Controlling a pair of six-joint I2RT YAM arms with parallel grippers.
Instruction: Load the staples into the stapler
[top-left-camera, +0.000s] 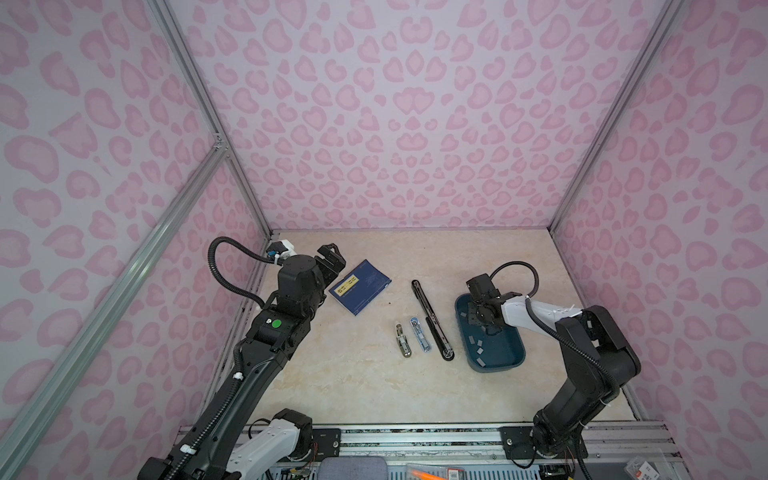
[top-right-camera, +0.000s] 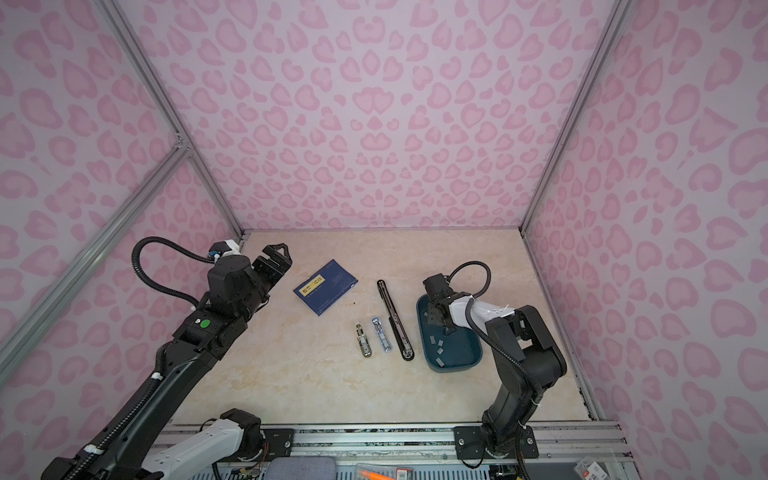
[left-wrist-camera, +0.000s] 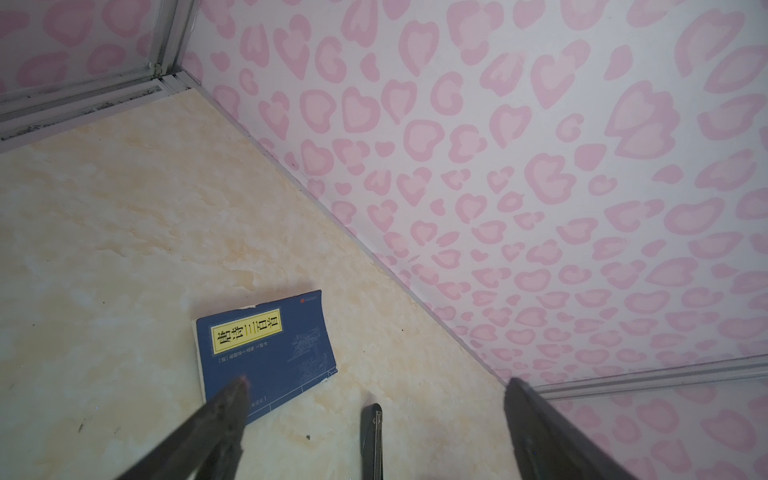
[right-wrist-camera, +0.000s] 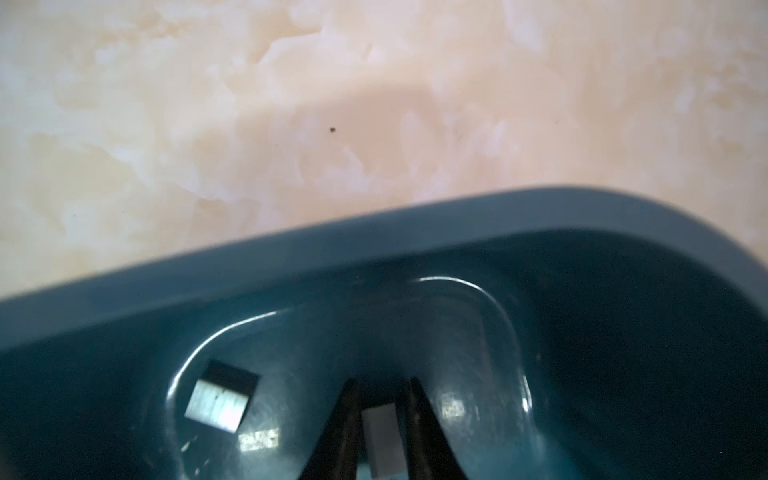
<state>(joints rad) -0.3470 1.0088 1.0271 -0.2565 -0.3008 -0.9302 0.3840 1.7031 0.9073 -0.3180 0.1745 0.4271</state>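
Right wrist view: the blurred blue tray (right-wrist-camera: 415, 232) runs off the frame, and the staple strip (right-wrist-camera: 384, 440) between the right gripper's open fingers is cut off. Left wrist view: only one end of the stapler (left-wrist-camera: 371, 432) shows.

Both top views look steeply down over the whole table (top-left-camera: 353, 386).

tray (right-wrist-camera: 374, 249): blue plastic, smooth and shiny, bright glints inside
staples (right-wrist-camera: 220, 401): grey metal, flat and shiny
table (top-left-camera: 353, 386): smooth top, looks like cream stone
book (left-wrist-camera: 270, 353): dark blue paper cover, not shiny
stapler (top-left-camera: 431, 320): black, smooth, a little shiny
small silver part (top-left-camera: 420, 336): shiny metal
walls (top-left-camera: 395, 124): smooth pink sheet, dull
rails (top-left-camera: 116, 291): silver metal, smooth
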